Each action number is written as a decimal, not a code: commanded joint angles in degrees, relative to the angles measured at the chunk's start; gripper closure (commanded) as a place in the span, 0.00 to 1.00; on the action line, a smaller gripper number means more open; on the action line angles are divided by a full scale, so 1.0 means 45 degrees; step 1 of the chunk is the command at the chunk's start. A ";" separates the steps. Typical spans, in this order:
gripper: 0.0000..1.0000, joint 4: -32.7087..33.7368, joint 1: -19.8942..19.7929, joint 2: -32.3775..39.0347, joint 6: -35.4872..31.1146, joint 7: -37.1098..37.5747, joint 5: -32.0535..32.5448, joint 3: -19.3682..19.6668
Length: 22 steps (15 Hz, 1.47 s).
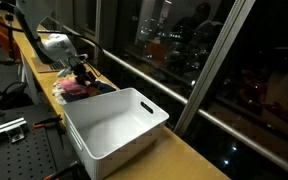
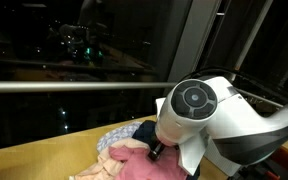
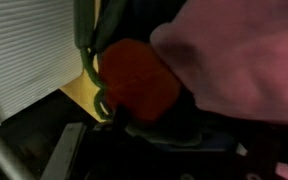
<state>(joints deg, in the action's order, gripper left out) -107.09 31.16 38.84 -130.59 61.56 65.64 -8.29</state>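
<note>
Wrist view ran, from the left, past the ribbed wall of the white bin (image 3: 24, 50), a strip of bare surface (image 3: 76, 100), a green strap (image 3: 88, 70), a red cloth (image 3: 139, 85) and a pink cloth (image 3: 234, 60), all heaped just beside the bin. My hand (image 2: 156, 150) hung spread wide, low over that heap, gripping nothing that I could see. I judged it best to sink straight down and pinch one fold, keeping clear of the strap.
</note>
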 commanded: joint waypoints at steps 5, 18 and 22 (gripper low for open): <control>0.34 0.1591 -0.0270 0.2154 -0.1345 0.0479 0.0150 -0.0287; 0.98 0.1249 0.1123 0.1504 0.0159 0.1775 -0.0661 -0.0987; 0.98 0.1063 0.1470 0.1168 0.0747 0.1969 -0.1164 -0.1058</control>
<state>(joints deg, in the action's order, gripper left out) -101.17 37.02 44.63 -128.66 69.32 63.01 -12.23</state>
